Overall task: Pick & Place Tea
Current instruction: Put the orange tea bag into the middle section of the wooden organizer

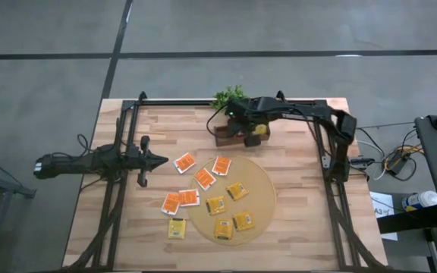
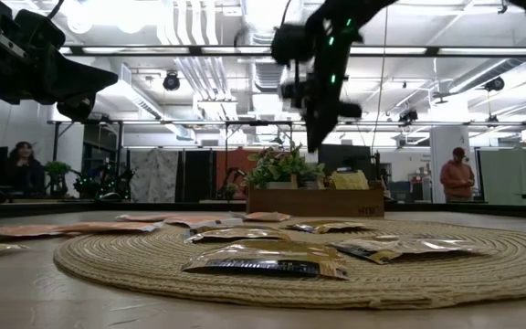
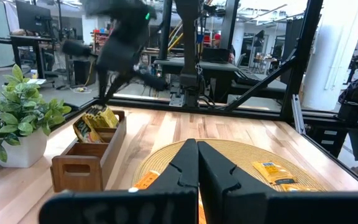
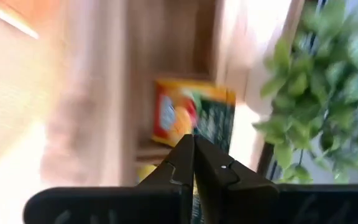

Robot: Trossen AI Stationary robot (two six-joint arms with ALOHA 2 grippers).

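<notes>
Nearest the camera's side of the table, tea-bag packets lie flat: four yellow ones (image 1: pixel 227 211) on a round woven mat (image 1: pixel 265 199), a fifth yellow one (image 1: pixel 177 228) just off its rim, and five orange-red ones (image 1: pixel 204 178) spread along the mat's edge.

The left gripper (image 1: pixel 160 160) hovers beside these orange-red packets, its two fingers pressed together and holding nothing. The closest orange-red packet (image 1: pixel 184 162) sits just ahead of its tips.

Farther back, the right gripper (image 1: pixel 243 126) hangs over a wooden box (image 1: pixel 226 136), also pinched shut. In its wrist view a yellow packet (image 4: pixel 192 115) stands inside the box directly past the fingertips; whether the fingers touch it cannot be told. The box already holds yellow packets (image 3: pixel 96 120). Beside the box, on the side away from the mat, stands a small green plant (image 1: pixel 230 95).

The risks, as a judgement: the right arm could brush the plant's leaves or catch a standing packet and drag it out of the box. The flat packets on the mat may slide instead of lifting when pinched.
</notes>
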